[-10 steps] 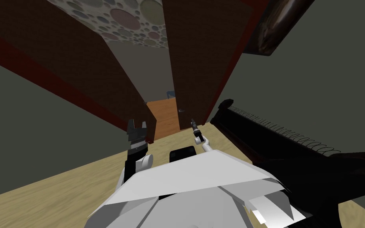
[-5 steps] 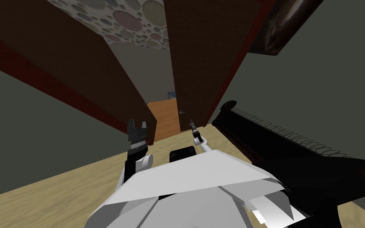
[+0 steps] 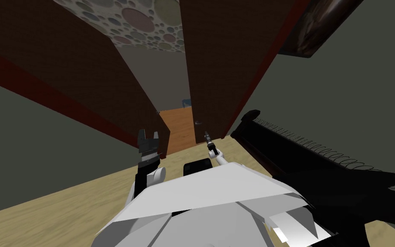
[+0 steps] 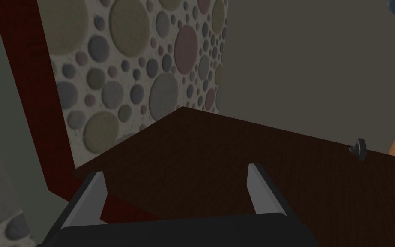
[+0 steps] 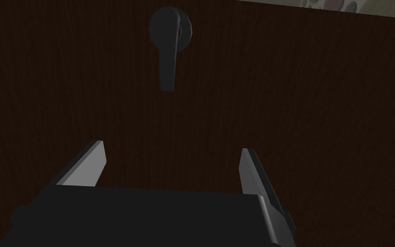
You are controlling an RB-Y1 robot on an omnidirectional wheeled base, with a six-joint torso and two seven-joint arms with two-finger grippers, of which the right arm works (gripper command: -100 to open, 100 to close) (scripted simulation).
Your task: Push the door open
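View is sliding slightly versus a second ago; dark furniture (image 3: 321,163) and wall picture (image 3: 321,21) are drifting right together, so that's my base moving, not the door; right end effector (image 5: 172,147) is pointing at the door (image 5: 299,107), blades wide and empty, lever handle (image 5: 169,47) just beyond them; left end effector (image 4: 175,169) is also spread wide, empty, near the red frame (image 4: 21,85); door is standing ajar right of the gap, orange floor (image 3: 179,124) beyond; judging it rigid, hinged, free-swinging; pushing flat on bare panel near the handle edge is looking best, no grip needed; panel is showing dark brown, wood-grained, smooth.
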